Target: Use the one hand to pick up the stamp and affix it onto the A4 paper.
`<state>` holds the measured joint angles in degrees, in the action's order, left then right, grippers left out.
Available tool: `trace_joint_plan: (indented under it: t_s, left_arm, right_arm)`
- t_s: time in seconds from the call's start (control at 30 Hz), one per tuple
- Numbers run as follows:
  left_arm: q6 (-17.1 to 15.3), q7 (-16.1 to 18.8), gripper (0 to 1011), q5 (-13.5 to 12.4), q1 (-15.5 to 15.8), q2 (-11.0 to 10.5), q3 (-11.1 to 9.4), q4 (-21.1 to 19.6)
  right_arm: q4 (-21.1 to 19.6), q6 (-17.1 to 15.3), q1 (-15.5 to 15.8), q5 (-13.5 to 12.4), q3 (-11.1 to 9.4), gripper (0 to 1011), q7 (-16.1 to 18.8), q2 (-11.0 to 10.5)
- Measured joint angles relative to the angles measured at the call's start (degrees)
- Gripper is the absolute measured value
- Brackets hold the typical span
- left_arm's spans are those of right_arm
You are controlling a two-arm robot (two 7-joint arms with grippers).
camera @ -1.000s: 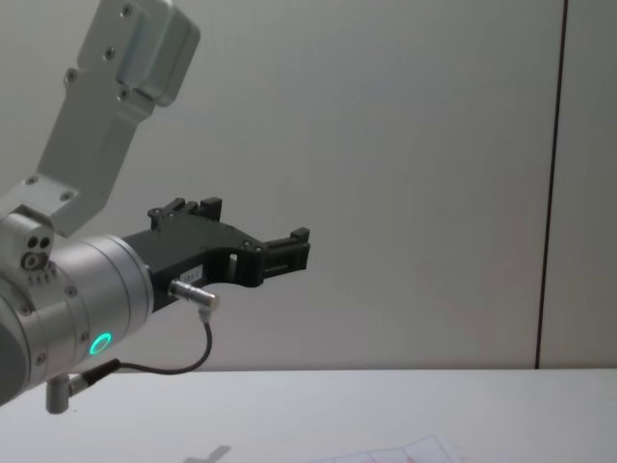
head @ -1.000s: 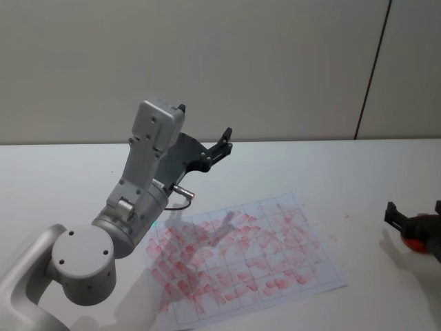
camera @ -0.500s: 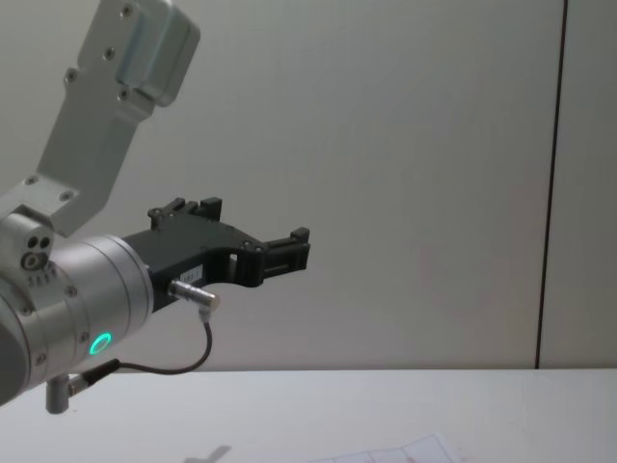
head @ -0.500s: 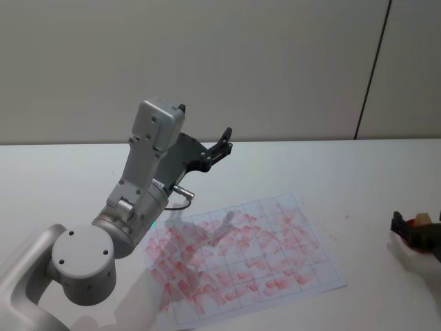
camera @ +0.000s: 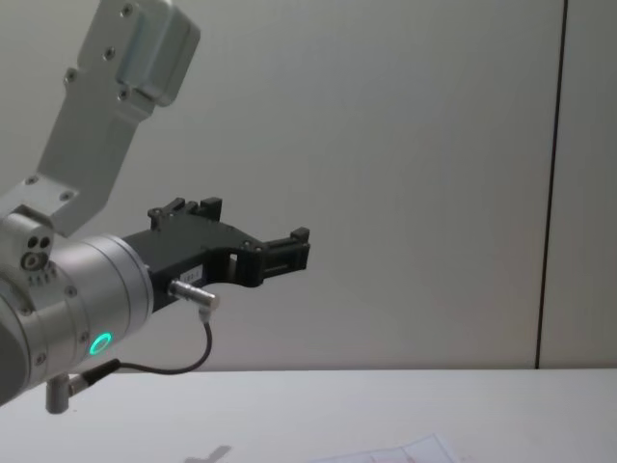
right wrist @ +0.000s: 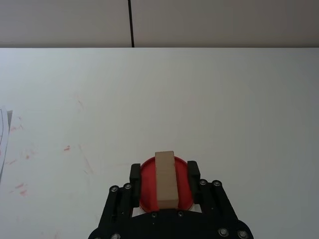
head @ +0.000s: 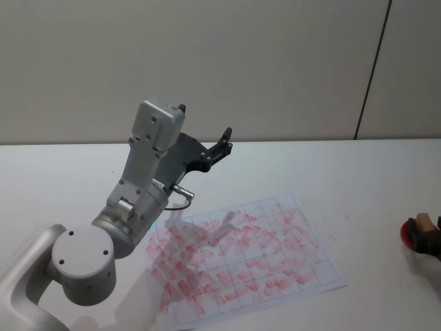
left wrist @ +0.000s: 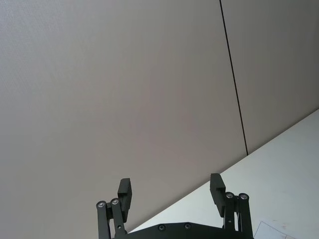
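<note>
One stamp (right wrist: pixel 165 180), lower centre on a red pad (right wrist: pixel 147 191) — likely light, rigid wood, best pinched by its flat sides; right gripper (right wrist: pixel 164 172) straddles it, fingers spread, left gripper (left wrist: pixel 170 191) idle aloft, fingers parted.

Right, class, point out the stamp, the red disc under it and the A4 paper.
stamp (right wrist: pixel 165 178): right wrist view, middle of its top face.
red disc (right wrist: pixel 148 189): right wrist view, bare red surface beside the stamp.
A4 paper (head: pixel 248 258): head view, middle of the sheet.

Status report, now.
Left gripper raised over the table, jaws open. Right gripper open, jaws astride the stamp on the red pad. Nothing between stamp and A4 paper.
</note>
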<state>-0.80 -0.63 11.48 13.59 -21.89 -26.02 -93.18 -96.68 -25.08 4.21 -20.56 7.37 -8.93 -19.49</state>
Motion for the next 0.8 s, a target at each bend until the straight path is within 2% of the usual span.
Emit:
trace_joint_plan:
  t_s: [0.13, 0.27, 0.3, 0.33, 0.4, 0.8]
  left_arm:
    - [0.00, 0.00, 1001, 0.00, 0.00, 0.00, 0.00, 0.00]
    - [0.00, 0.00, 1001, 0.00, 0.00, 0.00, 0.00, 0.00]
    - [0.00, 0.00, 1001, 0.00, 0.00, 0.00, 0.00, 0.00]
    - [0.00, 0.00, 1001, 0.00, 0.00, 0.00, 0.00, 0.00]
    - [0.00, 0.00, 1001, 0.00, 0.00, 0.00, 0.00, 0.00]
    - [0.00, 0.00, 1001, 0.00, 0.00, 0.00, 0.00, 0.00]
  right_arm:
    - [0.00, -0.54, -0.02, 0.45, -0.03, 426, -0.02, 0.05]
    - [0.03, -1.03, -0.05, 1.04, -0.05, 344, -0.01, 0.18]
    - [0.03, -1.07, -0.05, 1.14, -0.05, 286, -0.01, 0.20]
    - [0.04, -1.12, -0.05, 1.22, -0.05, 286, 0.00, 0.22]
    - [0.04, -1.20, -0.06, 1.37, -0.06, 218, 0.02, 0.25]
    - [0.26, -1.65, 0.02, 1.86, -0.43, 214, 0.01, 0.61]
